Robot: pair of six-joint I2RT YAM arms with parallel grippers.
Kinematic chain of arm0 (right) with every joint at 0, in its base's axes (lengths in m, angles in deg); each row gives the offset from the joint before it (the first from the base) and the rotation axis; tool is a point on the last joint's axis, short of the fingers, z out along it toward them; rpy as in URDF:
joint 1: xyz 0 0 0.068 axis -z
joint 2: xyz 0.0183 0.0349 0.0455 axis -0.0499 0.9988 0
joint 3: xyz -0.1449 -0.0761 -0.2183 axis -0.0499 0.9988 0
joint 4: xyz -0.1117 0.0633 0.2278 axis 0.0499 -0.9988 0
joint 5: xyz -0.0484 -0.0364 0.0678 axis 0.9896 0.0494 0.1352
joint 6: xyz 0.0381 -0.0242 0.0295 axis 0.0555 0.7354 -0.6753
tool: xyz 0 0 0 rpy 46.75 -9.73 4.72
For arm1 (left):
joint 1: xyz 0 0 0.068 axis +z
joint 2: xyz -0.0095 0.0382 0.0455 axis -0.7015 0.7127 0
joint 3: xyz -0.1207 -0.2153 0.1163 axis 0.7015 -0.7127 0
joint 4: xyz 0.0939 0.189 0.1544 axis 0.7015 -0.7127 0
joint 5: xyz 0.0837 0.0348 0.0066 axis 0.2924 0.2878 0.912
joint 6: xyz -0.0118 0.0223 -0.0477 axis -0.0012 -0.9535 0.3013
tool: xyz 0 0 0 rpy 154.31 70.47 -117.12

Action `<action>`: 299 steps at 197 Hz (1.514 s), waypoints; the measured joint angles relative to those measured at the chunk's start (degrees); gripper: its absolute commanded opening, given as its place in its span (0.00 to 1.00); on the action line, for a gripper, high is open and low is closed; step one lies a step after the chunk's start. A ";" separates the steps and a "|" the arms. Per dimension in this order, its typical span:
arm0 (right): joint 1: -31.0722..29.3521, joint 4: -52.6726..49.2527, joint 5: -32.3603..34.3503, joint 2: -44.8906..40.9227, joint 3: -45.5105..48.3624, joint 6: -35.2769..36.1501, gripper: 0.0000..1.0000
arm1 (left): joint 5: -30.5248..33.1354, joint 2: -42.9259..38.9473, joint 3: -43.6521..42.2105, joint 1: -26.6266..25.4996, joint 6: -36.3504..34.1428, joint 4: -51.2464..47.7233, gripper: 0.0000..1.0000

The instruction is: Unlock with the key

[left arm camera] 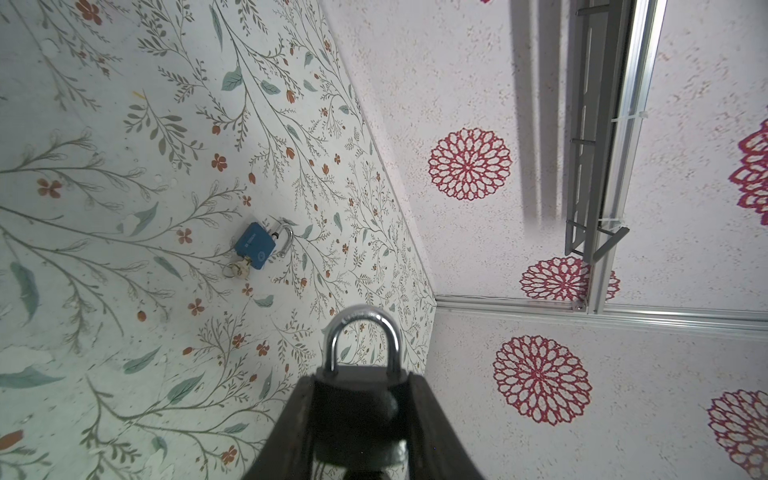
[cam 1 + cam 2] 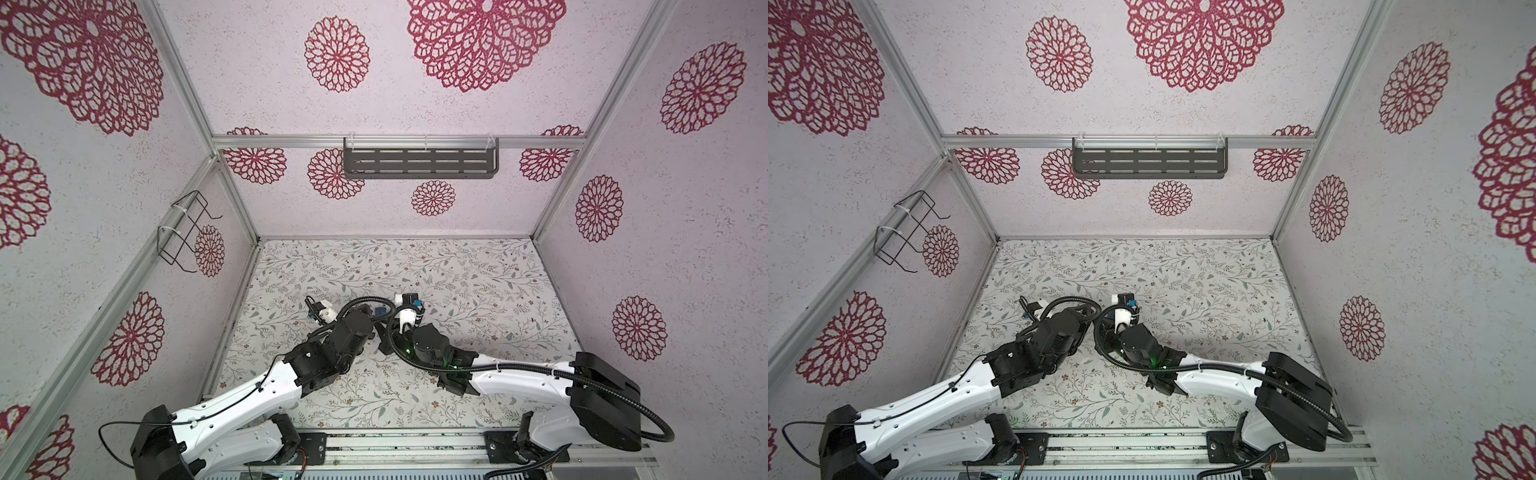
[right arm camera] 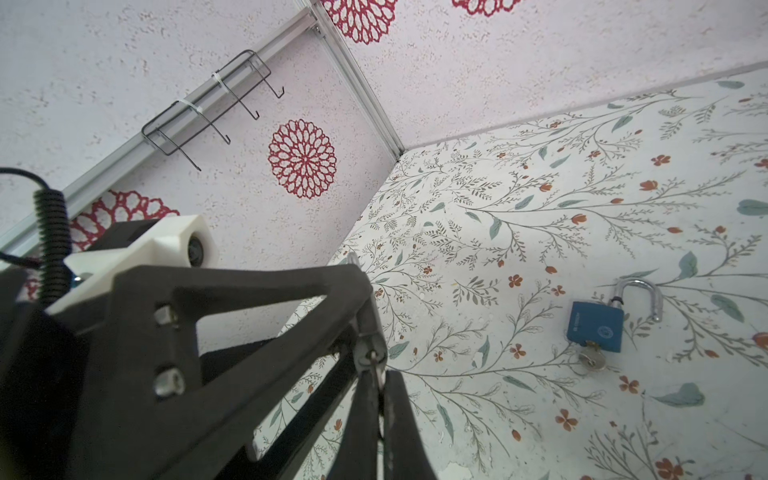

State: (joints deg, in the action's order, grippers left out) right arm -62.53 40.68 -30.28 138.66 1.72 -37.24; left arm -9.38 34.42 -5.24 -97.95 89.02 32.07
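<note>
The left end effector (image 1: 360, 376) is closed part-way on a dark padlock with a bright steel shackle (image 1: 351, 405). Its two black fingers (image 1: 309, 386) press the sides of the body. The shackle is seated in the body and points straight out from the wrist.

The right end effector (image 3: 378, 382) is pinched fully together on a small silver key (image 3: 371, 345), which sits at its very fingertips. The key lies right against a finger of the left end effector. Whether its blade has entered the dark padlock cannot be told from these views.

In both top views the two wrists meet tip to tip above the middle of the floral-patterned surface (image 2: 457, 291). The left arm (image 2: 249, 395) stretches forward and inward from its near base, with the forearm raised. The right arm (image 2: 519, 374) runs low and inward from its own base, and its wrist bends toward the left one.

Ahead of the left end effector, and off to the side of the right one, a blue padlock (image 1: 253, 245) lies flat on the surface, well apart from both. Its shackle is swung open and a ringed key sits in its base.

Farther out from both end effectors, a grey slotted shelf (image 2: 419, 162) hangs on the back wall. A black wire rack (image 2: 183, 232) hangs on the side wall beyond the left arm.
</note>
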 measured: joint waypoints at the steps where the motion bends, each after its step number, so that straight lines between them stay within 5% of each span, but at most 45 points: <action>1: 0.00 0.00 0.02 0.00 0.00 -0.31 0.00 | 0.00 0.00 -0.04 0.00 0.00 0.00 0.03; 139: 0.15 8.07 -0.87 -0.52 6.16 -21.24 0.00 | -1.16 -3.48 -6.23 -1.68 3.17 5.44 0.02; 299: 0.02 11.63 -0.83 -0.44 7.06 -31.23 0.00 | 2.86 -3.32 -6.01 -3.37 5.14 5.38 0.01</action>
State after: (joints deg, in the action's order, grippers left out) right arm -62.50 52.31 -31.11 138.22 8.78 -68.47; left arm -6.52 31.10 -11.25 -101.32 94.15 37.45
